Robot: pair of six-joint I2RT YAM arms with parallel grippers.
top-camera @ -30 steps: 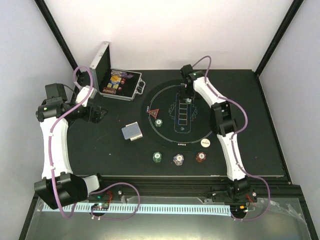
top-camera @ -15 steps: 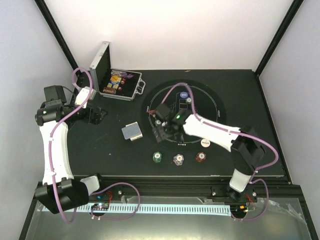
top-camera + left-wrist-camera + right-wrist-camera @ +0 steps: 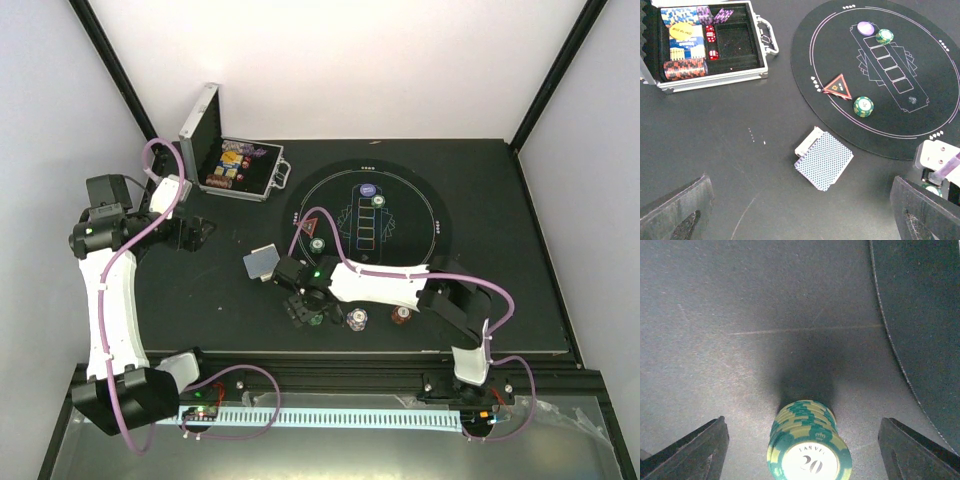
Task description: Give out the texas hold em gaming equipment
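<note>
A silver hinged metal case (image 3: 199, 117) stands open, lid raised, at the far left of a dark matte tabletop (image 3: 500, 250), its handle facing a round black felt mat (image 3: 420, 225) ringed with white lines, beneath plain white walls (image 3: 330, 60).

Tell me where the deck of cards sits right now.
In the top view the deck of cards lies on the table just left of the round mat, nearer the arms than the red triangular marker.

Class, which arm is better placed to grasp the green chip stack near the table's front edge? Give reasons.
Right. The right gripper stands open astride the green chip stack; the left gripper hangs far off, near the metal case.
</note>
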